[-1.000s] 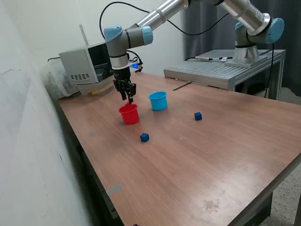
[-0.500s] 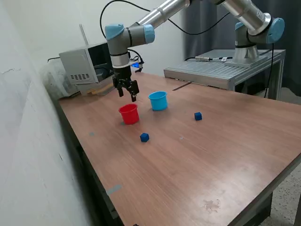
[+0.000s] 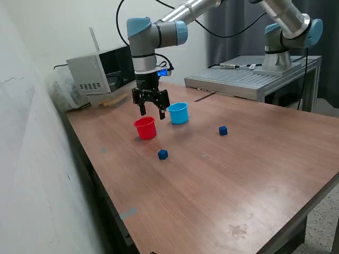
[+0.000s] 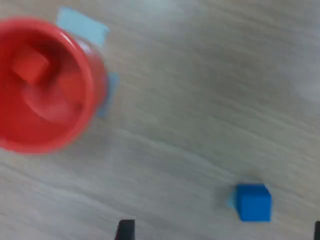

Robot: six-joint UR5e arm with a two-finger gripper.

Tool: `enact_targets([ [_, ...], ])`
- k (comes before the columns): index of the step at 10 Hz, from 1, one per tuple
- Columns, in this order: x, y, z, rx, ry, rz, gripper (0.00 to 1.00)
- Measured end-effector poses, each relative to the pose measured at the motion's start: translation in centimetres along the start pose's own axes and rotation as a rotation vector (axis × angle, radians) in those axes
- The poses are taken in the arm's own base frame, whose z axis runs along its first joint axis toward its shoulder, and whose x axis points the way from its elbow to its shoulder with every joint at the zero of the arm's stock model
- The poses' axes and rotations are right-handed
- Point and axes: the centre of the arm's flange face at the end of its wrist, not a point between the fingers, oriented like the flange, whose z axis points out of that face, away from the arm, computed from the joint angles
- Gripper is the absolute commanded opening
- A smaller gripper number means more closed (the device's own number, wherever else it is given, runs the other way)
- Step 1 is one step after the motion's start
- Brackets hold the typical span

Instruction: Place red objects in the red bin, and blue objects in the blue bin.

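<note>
The red cup [image 3: 145, 128] stands on the wooden table, with the light-blue cup [image 3: 178, 113] beside it toward the exterior view's right. In the wrist view the red cup [image 4: 42, 85] holds two red cubes [image 4: 31, 67]. One dark-blue cube [image 3: 162, 154] lies in front of the red cup and also shows in the wrist view [image 4: 253, 202]. A second dark-blue cube [image 3: 223, 130] lies farther to the exterior view's right. My gripper [image 3: 152, 110] hangs open and empty above the table in front of the red cup. Only its fingertips [image 4: 125, 231] show in the wrist view.
A grey box-shaped device [image 3: 100, 71] stands at the table's back corner. A metal bench [image 3: 249, 79] with the arm's base stands behind the table. A wall runs along the exterior view's left. The table edge [image 3: 106, 206] runs near the wall.
The gripper has risen from over the red cup, opened, and moved toward the exterior view's right. The cups and blue cubes have not moved.
</note>
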Motion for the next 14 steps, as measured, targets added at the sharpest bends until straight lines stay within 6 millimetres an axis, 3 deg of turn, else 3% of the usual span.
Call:
enact_targets([
  [4,1.7,2.3,3.1,-0.021,0.026,-0.025,1.0],
  [7,2.7,3.6,6.6,-0.025,0.031,-0.037,1.0],
  [10,3.0,3.5,10.1,-0.01,0.038,-0.038,1.0],
  [13,3.3,3.1,11.7,0.002,0.043,-0.039,1.0],
  [14,3.3,3.1,11.8,0.003,0.043,-0.039,0.0],
])
